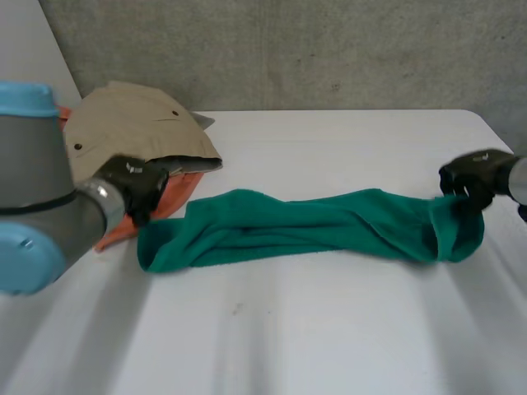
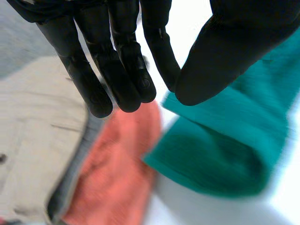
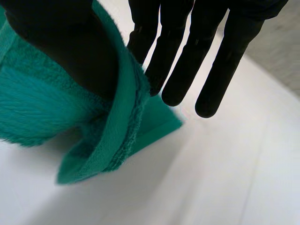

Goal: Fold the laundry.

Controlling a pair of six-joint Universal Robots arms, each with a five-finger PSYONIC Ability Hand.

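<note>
Has the green towel (image 1: 305, 226) strung out as a rumpled, unfolded band across the middle of the tabletop (image 1: 329, 329), with the right end raised and pinched between the thumb and straight fingers of the right robot hand (image 1: 473, 177), and the left end lying flat just below the left robot hand (image 1: 136, 185), spread with fingers straight and gripping nothing. Looks barely begun: no neat fold made yet, so calls for flattening and folding the towel, then probably the beige garment (image 1: 132, 132) and the orange cloth (image 1: 174, 196) heaped just beside that left end.
</note>
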